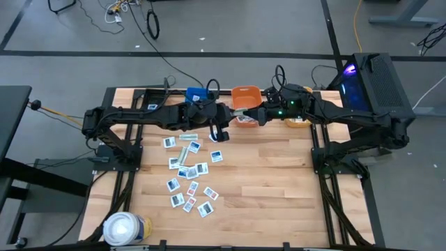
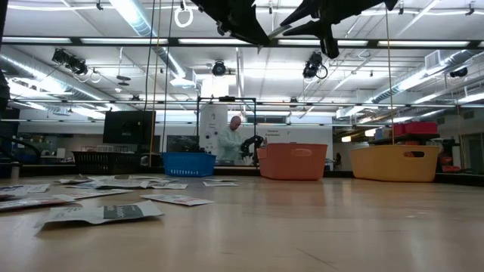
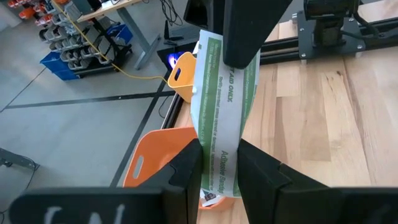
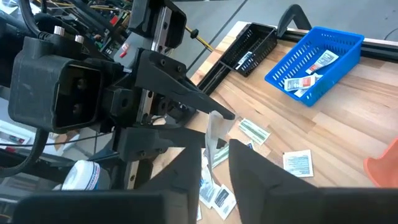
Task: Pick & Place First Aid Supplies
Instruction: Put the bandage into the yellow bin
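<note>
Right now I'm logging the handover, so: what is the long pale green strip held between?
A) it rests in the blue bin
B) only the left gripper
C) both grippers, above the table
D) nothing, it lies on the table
C: the left wrist view shows the green strip between the left gripper fingers, with the right gripper closed on its far end.

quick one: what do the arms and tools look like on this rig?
Both arms are black and boxy, with black cables looping off their backs. The right arm shows small green indicator lights near its wrist. Each tool has two flat, dark, angular fingers: left tool, right tool. No readable markings.
</note>
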